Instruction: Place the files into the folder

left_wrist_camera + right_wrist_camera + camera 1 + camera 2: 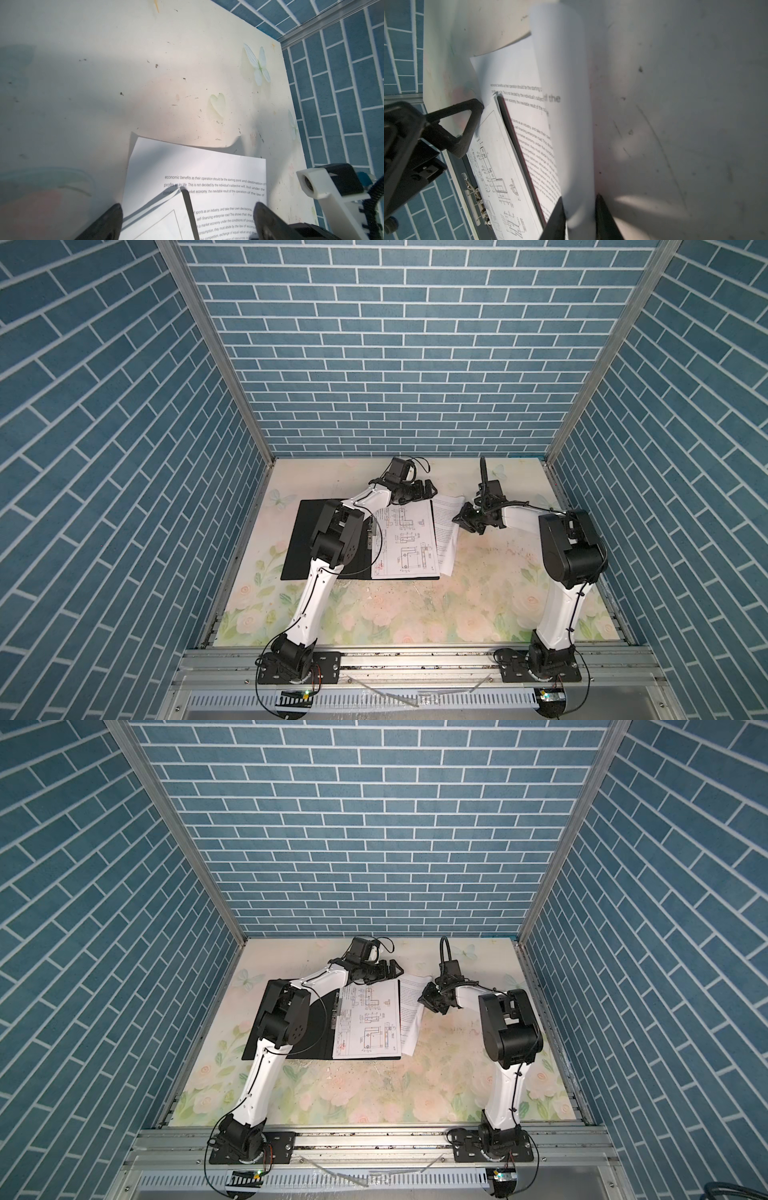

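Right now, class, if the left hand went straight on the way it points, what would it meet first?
Probably the text sheet, lying just ahead of the open left hand, then table; height is unclear, so it might skim over.

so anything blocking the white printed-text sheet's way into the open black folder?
Only the folder itself. The white printed-text sheet lies partly under the open black folder, its edge curled up between the right gripper's fingers. Only the white line-drawing sheet lies on the right leaf.

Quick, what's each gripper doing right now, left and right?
Left gripper: open, holding nothing, over the folder's far edge.
Right gripper: closed on the text sheet's lifted edge.
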